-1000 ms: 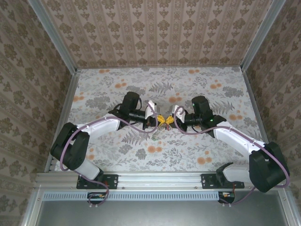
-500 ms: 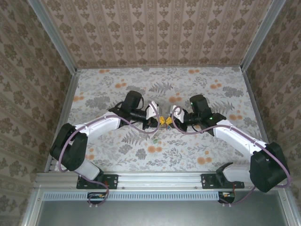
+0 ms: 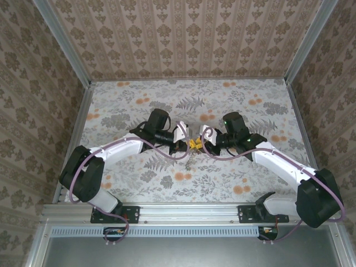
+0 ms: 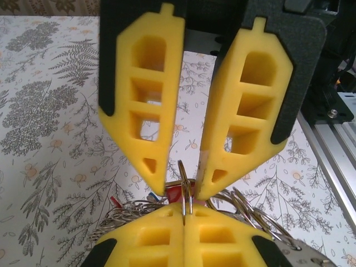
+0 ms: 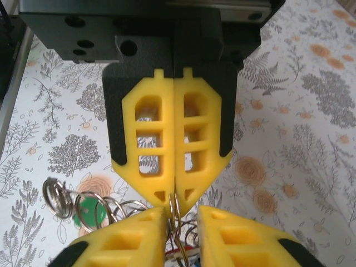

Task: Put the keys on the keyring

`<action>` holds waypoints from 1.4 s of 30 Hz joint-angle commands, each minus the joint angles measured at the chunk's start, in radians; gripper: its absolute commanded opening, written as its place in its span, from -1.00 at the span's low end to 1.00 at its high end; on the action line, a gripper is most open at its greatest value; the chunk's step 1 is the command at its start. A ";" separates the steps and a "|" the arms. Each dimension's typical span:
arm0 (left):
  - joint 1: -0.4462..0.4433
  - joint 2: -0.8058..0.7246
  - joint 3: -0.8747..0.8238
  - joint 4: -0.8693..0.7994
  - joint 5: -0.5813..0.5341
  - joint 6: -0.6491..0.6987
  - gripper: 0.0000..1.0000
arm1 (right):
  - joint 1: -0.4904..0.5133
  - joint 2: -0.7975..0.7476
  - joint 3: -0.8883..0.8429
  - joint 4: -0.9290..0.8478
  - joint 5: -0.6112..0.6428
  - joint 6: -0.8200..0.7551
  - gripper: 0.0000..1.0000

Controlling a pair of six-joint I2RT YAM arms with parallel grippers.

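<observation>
The keyring (image 3: 189, 161) is up off the tabletop (image 3: 239, 100), held between the two pincers near the middle. In the overhead view I see its loose part hanging just below the spot where they meet. From the left wrist I can see one thin wire ring of it standing upright. It is gripped at its lower edge by my left pincer (image 4: 185, 218), whose yellow fingers (image 4: 150, 239) are pressed together on it. The top of that ring rises into the gap between the tips of my right pincer (image 4: 182, 179), which is spread, wide at the base and narrower at the tips. I cannot tell whether either tip touches the wire. More silvery rings fan out behind the pinched one and to either side of it. A red key (image 4: 174, 194) sits just behind the upright ring, close against the pincer tips. From the right wrist I see a green key (image 5: 89, 210) among the coils on the left of that view, beside a small ring that sticks out on its own.
</observation>
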 commanded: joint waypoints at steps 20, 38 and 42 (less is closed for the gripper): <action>0.028 -0.024 -0.019 0.166 0.155 -0.095 -1.00 | -0.041 0.009 -0.040 0.136 -0.096 0.066 -0.62; 0.015 -0.032 0.026 -0.050 -0.030 0.041 -0.62 | -0.013 -0.022 0.037 -0.036 0.013 -0.026 -1.00; -0.005 -0.006 0.089 -0.192 -0.097 0.123 -0.56 | 0.011 -0.020 0.085 -0.114 0.052 -0.061 -1.00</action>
